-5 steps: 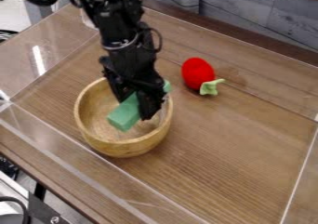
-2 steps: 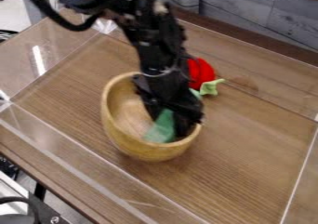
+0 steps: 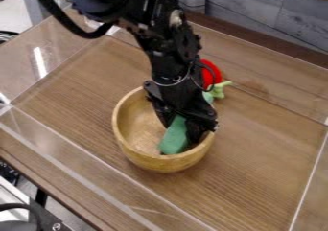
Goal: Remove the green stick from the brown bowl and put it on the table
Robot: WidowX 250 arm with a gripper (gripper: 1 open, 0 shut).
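The brown bowl (image 3: 125, 139) sits on the table (image 3: 71, 86) near the middle, its rim looking level. The green stick (image 3: 175, 138) stands tilted inside the bowl, leaning toward the right wall, with its lower end still below the rim. My gripper (image 3: 181, 126) reaches down into the bowl from above. Its black fingers sit on either side of the stick's middle, shut on it. The arm hides the stick's middle and the bowl's far rim.
A red strawberry-like toy (image 3: 216, 79) with a green stem lies just behind the bowl, partly hidden by the arm. Low clear acrylic walls (image 3: 141, 206) border the tabletop. Bare wood lies to the left and to the right of the bowl.
The bowl has slid to the right across the table along with my gripper, which stayed on the green stick inside it. The bowl tipped midway and now sits flatter.
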